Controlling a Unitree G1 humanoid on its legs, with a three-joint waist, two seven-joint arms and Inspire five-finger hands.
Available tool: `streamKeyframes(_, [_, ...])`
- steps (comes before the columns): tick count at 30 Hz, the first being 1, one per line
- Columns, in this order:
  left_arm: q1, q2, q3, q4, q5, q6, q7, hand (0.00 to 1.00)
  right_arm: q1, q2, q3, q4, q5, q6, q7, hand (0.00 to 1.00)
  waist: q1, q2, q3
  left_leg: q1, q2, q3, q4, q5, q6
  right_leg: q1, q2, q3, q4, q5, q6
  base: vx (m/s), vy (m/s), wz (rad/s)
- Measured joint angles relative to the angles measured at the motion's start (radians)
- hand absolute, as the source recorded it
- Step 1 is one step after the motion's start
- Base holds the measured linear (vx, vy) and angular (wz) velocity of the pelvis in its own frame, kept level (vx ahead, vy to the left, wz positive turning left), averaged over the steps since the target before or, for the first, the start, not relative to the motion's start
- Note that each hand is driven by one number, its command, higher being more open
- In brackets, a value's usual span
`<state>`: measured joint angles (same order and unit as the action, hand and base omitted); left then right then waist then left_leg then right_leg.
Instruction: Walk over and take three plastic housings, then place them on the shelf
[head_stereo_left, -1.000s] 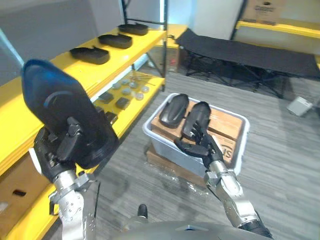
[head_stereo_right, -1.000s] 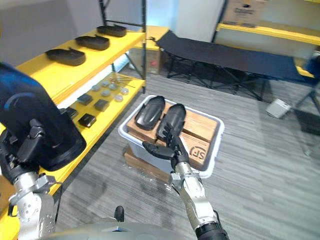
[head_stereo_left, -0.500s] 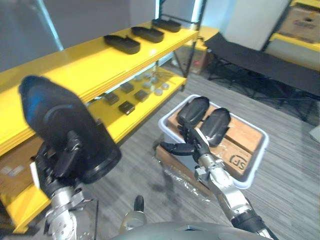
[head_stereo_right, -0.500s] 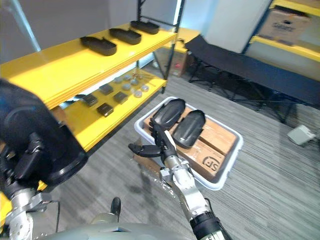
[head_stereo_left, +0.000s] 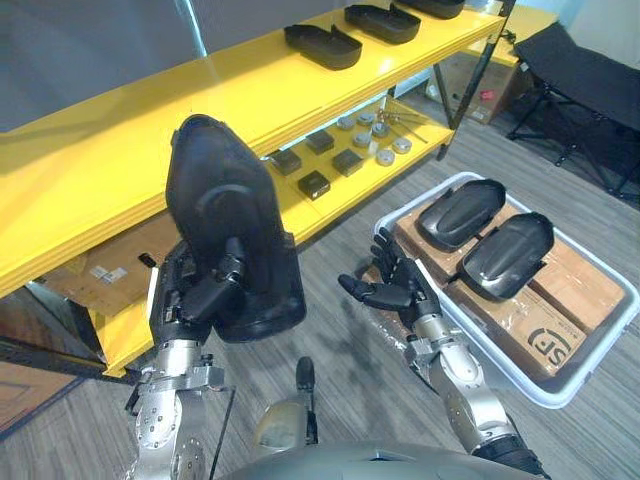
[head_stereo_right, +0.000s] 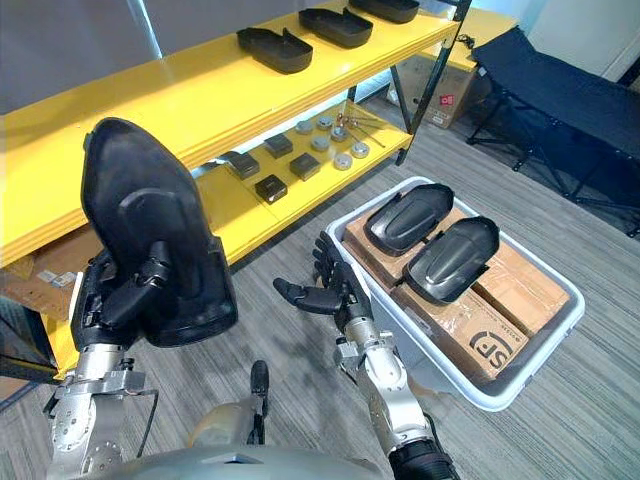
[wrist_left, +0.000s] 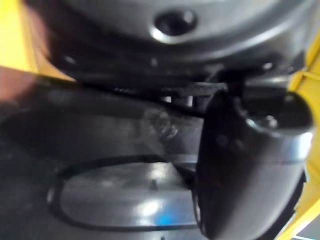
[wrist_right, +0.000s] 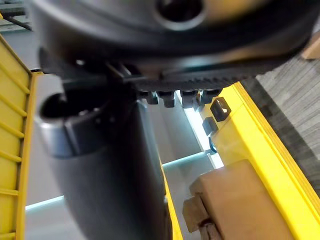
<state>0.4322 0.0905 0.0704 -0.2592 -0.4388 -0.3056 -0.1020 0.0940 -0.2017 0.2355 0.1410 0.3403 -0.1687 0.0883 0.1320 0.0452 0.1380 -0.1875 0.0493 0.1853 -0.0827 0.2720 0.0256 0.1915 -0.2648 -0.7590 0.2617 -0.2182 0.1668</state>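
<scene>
"What's the plastic housing like?"

"It's matte black, a long shell tapering to a rounded tip. It stands upright before the yellow shelf, and the left robot hand has its fingers curled tight round the lower end."

"And the others?"

"Two more housings lie side by side on cardboard boxes in a white bin. The right robot hand hangs beside the bin with its fingers spread, holding nothing."

1. A matt black plastic finish is seen on the housing, faintly sheened.
2. Smooth, glossy yellow paint is shown on the shelf.
3. Matt brown cardboard and a smooth pale plastic bin are noted.
</scene>
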Motion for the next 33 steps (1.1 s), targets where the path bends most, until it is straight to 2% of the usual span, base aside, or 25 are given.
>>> streamKeyframes(6, [0.002, 0.001, -0.003, 0.067, -0.040, 0.000, 0.004, 0.00, 0.009, -0.012, -0.009, -0.002, 0.001, -0.010, 0.058, 1.00, 0.000, 0.003, 0.034, -0.006, 0.017, 0.003, 0.046, -0.025, -0.009, -0.019, -0.005, 0.029, 0.066, -0.057, -0.001, -0.07, -0.038, 0.01])
streamKeyframes(11, [0.008, 0.000, -0.001, 0.079, -0.041, 0.000, 0.002, 0.00, 0.007, -0.027, -0.019, -0.007, 0.001, -0.018, 0.058, 1.00, 0.007, -0.004, 0.052, -0.056, 0.019, 0.028, 0.188, -0.104, 0.008, -0.004, -0.029, 0.021, 0.085, -0.075, 0.004, 0.00, 0.010, 0.11])
streamKeyframes(13, [0.005, -0.003, 0.018, 0.079, -0.041, 0.000, -0.012, 0.00, 0.006, -0.013, -0.021, -0.029, 0.000, -0.018, 0.053, 1.00, 0.010, -0.020, 0.061, -0.077, 0.006, 0.028, 0.263, -0.154, 0.012, 0.013, -0.050, 0.021, 0.085, -0.083, 0.014, 0.07, 0.055, 0.10])
streamKeyframes(14, [0.000, -0.005, 0.034, 0.079, -0.041, 0.000, -0.022, 0.00, 0.005, 0.003, -0.028, -0.050, 0.000, -0.019, 0.052, 1.00, 0.015, -0.032, 0.067, -0.092, -0.003, 0.031, 0.327, -0.199, 0.017, 0.027, -0.064, 0.021, 0.084, -0.087, 0.016, 0.13, 0.106, 0.06])
streamKeyframes(15, [-0.002, -0.004, 0.048, 0.077, -0.041, 0.000, -0.035, 0.00, 0.005, 0.013, -0.036, -0.061, 0.000, -0.019, 0.049, 1.00, 0.018, -0.043, 0.073, -0.103, -0.005, 0.042, 0.387, -0.242, 0.023, 0.045, -0.074, 0.020, 0.078, -0.090, 0.010, 0.18, 0.137, 0.00])
streamKeyframes(16, [-0.002, -0.002, 0.062, 0.072, -0.041, 0.000, -0.043, 0.00, 0.008, 0.030, -0.045, -0.069, -0.001, -0.020, 0.048, 1.00, 0.028, -0.059, 0.075, -0.105, -0.007, 0.059, 0.459, -0.309, 0.027, 0.076, -0.082, 0.020, 0.072, -0.099, -0.009, 0.19, 0.108, -0.03])
streamKeyframes(17, [-0.003, -0.003, 0.067, 0.070, -0.041, 0.000, -0.046, 0.00, 0.010, 0.036, -0.051, -0.071, -0.001, -0.022, 0.047, 1.00, 0.028, -0.067, 0.069, -0.107, -0.011, 0.062, 0.484, -0.340, 0.025, 0.089, -0.087, 0.025, 0.095, -0.091, -0.025, 0.26, 0.134, 0.20])
streamKeyframes(18, [-0.016, -0.007, 0.068, 0.070, -0.040, -0.001, -0.043, 0.00, 0.009, 0.039, -0.064, -0.074, -0.001, -0.030, 0.045, 1.00, 0.021, -0.070, 0.063, -0.108, -0.031, 0.044, 0.510, -0.371, 0.035, 0.039, -0.137, 0.078, 0.240, -0.056, -0.091, 0.27, 0.188, 0.50])
streamKeyframes(19, [-0.023, -0.006, 0.065, 0.060, -0.038, 0.000, -0.044, 0.00, 0.006, 0.040, -0.078, -0.074, -0.001, -0.037, 0.039, 1.00, 0.001, -0.075, 0.058, -0.093, -0.054, 0.023, 0.495, -0.382, 0.046, -0.042, -0.186, 0.163, 0.410, 0.038, -0.132, 0.28, 0.218, 0.61])
streamKeyframes(20, [-0.026, -0.004, 0.066, 0.050, -0.039, -0.001, -0.041, 0.00, 0.003, 0.042, -0.087, -0.073, -0.002, -0.039, 0.038, 1.00, -0.005, -0.076, 0.059, -0.078, -0.060, 0.010, 0.480, -0.386, 0.050, -0.083, -0.204, 0.204, 0.487, 0.064, -0.135, 0.27, 0.177, 0.54])
streamKeyframes(21, [-0.043, 0.001, 0.066, 0.037, -0.039, 0.000, -0.027, 0.00, -0.001, 0.043, -0.106, -0.073, -0.005, -0.043, 0.039, 1.00, -0.011, -0.075, 0.060, -0.051, -0.072, -0.019, 0.453, -0.391, 0.059, -0.159, -0.201, 0.257, 0.586, 0.003, -0.114, 0.24, 0.086, 0.33])
streamKeyframes(22, [-0.050, -0.001, 0.067, 0.030, -0.040, 0.000, -0.016, 0.00, -0.005, 0.041, -0.116, -0.072, -0.015, -0.043, 0.040, 1.00, -0.015, -0.072, 0.062, -0.028, -0.075, -0.027, 0.433, -0.390, 0.062, -0.190, -0.188, 0.272, 0.602, -0.033, -0.122, 0.34, 0.105, 0.32])
streamKeyframes(23, [-0.054, -0.002, 0.066, 0.012, -0.042, 0.000, 0.003, 0.00, -0.016, 0.040, -0.140, -0.073, -0.020, -0.043, 0.053, 1.00, -0.028, -0.052, 0.066, 0.035, -0.077, -0.046, 0.387, -0.392, 0.064, -0.258, -0.127, 0.293, 0.552, -0.077, -0.152, 0.27, 0.100, 0.22])
streamKeyframes(25, [-0.084, -0.001, 0.062, 0.012, -0.041, 0.000, 0.014, 0.00, -0.016, 0.038, -0.174, -0.079, -0.020, -0.053, 0.061, 1.00, -0.042, -0.029, 0.065, 0.077, -0.079, -0.077, 0.354, -0.395, 0.062, -0.345, -0.045, 0.346, 0.457, -0.085, -0.161, 0.23, 0.079, 0.55])
streamKeyframes(26, [-0.115, 0.001, 0.052, 0.013, -0.040, 0.000, 0.025, 0.00, -0.014, 0.037, -0.202, -0.087, -0.018, -0.060, 0.061, 1.00, -0.065, -0.021, 0.063, 0.090, -0.089, -0.124, 0.341, -0.398, 0.062, -0.417, 0.010, 0.417, 0.353, -0.064, -0.128, 0.25, 0.032, 1.10])
streamKeyframes(28, [-0.149, 0.007, 0.028, 0.022, -0.036, 0.000, 0.042, 0.00, 0.002, 0.023, -0.235, -0.100, 0.012, -0.056, 0.080, 1.00, -0.095, -0.028, 0.063, 0.126, -0.119, -0.193, 0.329, -0.398, 0.048, -0.462, 0.044, 0.504, 0.136, 0.019, -0.063, 0.38, -0.063, 1.26])
streamKeyframes(29, [-0.149, 0.009, 0.022, 0.025, -0.029, 0.000, 0.052, 0.00, 0.013, 0.013, -0.236, -0.108, 0.037, -0.052, 0.094, 1.00, -0.098, -0.031, 0.061, 0.140, -0.130, -0.214, 0.328, -0.407, 0.041, -0.461, 0.043, 0.521, 0.096, 0.045, -0.065, 0.49, -0.235, 1.65])
streamKeyframes(30, [-0.148, 0.018, 0.022, 0.026, -0.017, 0.000, 0.075, 0.00, 0.052, -0.011, -0.241, -0.134, 0.096, -0.049, 0.159, 1.00, -0.111, -0.053, 0.045, 0.162, -0.165, -0.301, 0.369, -0.473, 0.037, -0.445, 0.050, 0.598, 0.060, 0.093, -0.091, 0.47, -0.314, 1.62])
streamKeyframes(31, [-0.148, 0.031, 0.025, 0.028, -0.020, -0.001, 0.081, 0.00, 0.066, -0.024, -0.247, -0.148, 0.117, -0.038, 0.187, 1.00, -0.110, -0.066, 0.036, 0.155, -0.163, -0.310, 0.427, -0.531, 0.031, -0.410, 0.066, 0.624, 0.046, 0.107, -0.098, 0.56, -0.431, 1.84])
streamKeyframes(32, [-0.136, 0.025, 0.024, 0.038, -0.022, -0.001, 0.084, 0.00, 0.071, -0.049, -0.254, -0.147, 0.118, -0.024, 0.201, 1.00, -0.108, -0.040, 0.026, 0.158, -0.113, -0.290, 0.469, -0.579, 0.014, -0.384, 0.084, 0.585, 0.063, 0.118, -0.098, 0.39, -0.357, 1.02])
streamKeyframes(33, [-0.115, 0.021, 0.027, 0.037, -0.023, -0.001, 0.086, 0.00, 0.071, -0.059, -0.255, -0.145, 0.118, -0.014, 0.205, 1.00, -0.104, -0.027, 0.017, 0.167, -0.080, -0.269, 0.488, -0.590, 0.008, -0.364, 0.091, 0.570, 0.055, 0.118, -0.099, 0.47, -0.320, 0.96])
